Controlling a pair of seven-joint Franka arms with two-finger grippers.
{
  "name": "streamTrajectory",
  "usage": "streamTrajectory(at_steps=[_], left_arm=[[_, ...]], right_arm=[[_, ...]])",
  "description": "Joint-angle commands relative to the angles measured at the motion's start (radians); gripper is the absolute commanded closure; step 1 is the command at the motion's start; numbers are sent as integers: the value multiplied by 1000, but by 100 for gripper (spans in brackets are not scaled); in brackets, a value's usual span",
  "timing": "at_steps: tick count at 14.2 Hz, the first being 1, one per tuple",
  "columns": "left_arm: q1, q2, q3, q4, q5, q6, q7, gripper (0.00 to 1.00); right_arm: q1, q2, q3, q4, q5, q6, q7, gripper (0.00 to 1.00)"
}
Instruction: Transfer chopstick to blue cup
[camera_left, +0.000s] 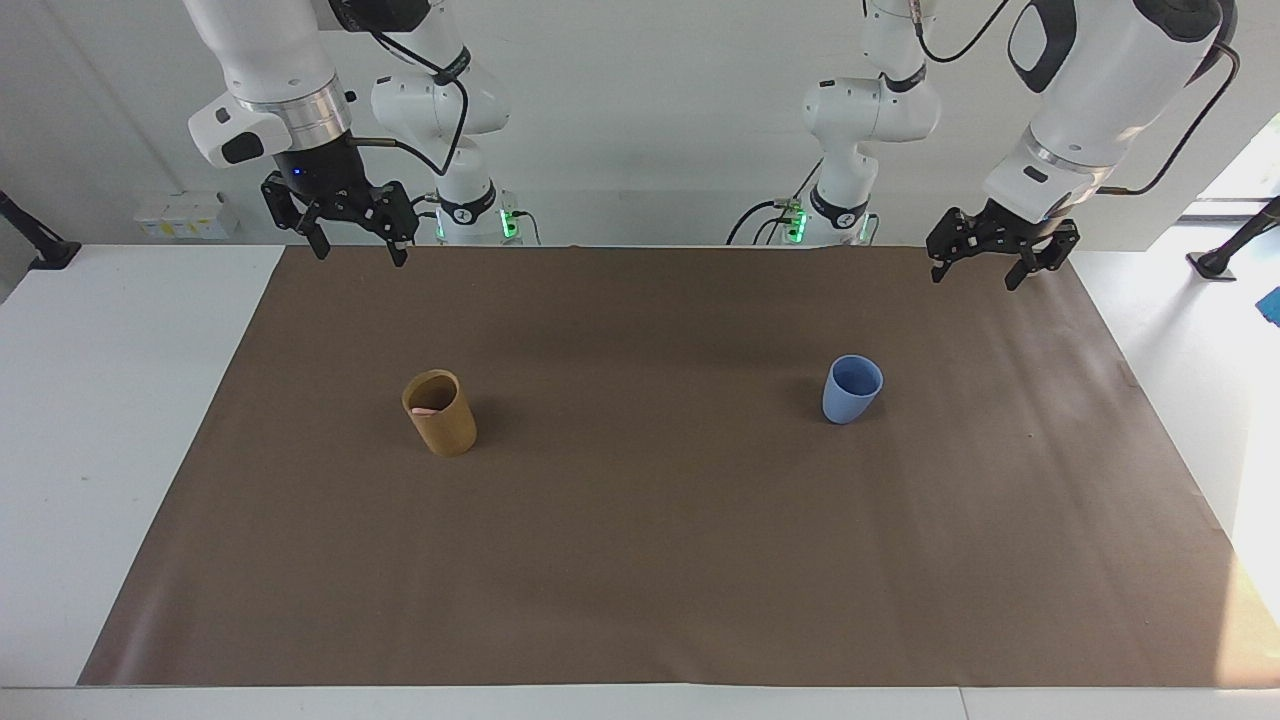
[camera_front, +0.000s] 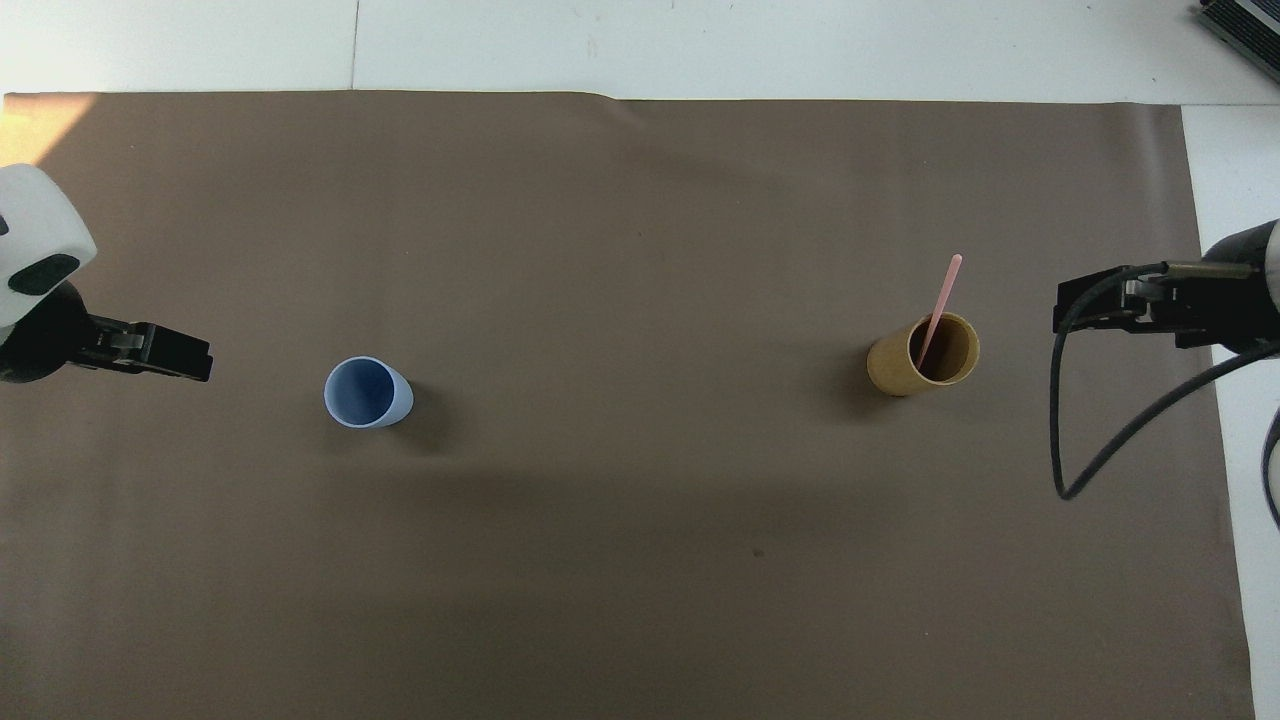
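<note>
The thin pale pink chopstick (camera_front: 941, 300) is seen standing tilted in the tall tan-brown cylindrical cup (camera_left: 440, 415) toward the right arm's end, well apart from the small light-blue cup (camera_left: 852, 390), while the left gripper (camera_left: 985, 268) and right gripper (camera_left: 358, 243) are held raised, spread and empty over the brown mat (camera_left: 640, 560).

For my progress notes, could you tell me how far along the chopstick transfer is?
Nothing is done yet: the chopstick stands in the tan cup, and the blue cup is empty. Nothing is in hand; the left end effector and right end effector wait open. Everything remains.
</note>
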Motion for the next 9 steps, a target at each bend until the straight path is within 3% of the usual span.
streamTrajectory(at_steps=[1, 3, 9], left_arm=[[6, -30, -11, -18, 24, -6, 23, 0], [3, -6, -17, 72, 22, -93, 17, 0], [7, -12, -17, 71, -7, -75, 14, 0]], right_arm=[[-13, -17, 5, -25, 25, 17, -35, 0], [-18, -17, 5, -23, 28, 17, -37, 0], [-20, -17, 5, -25, 28, 19, -29, 0]])
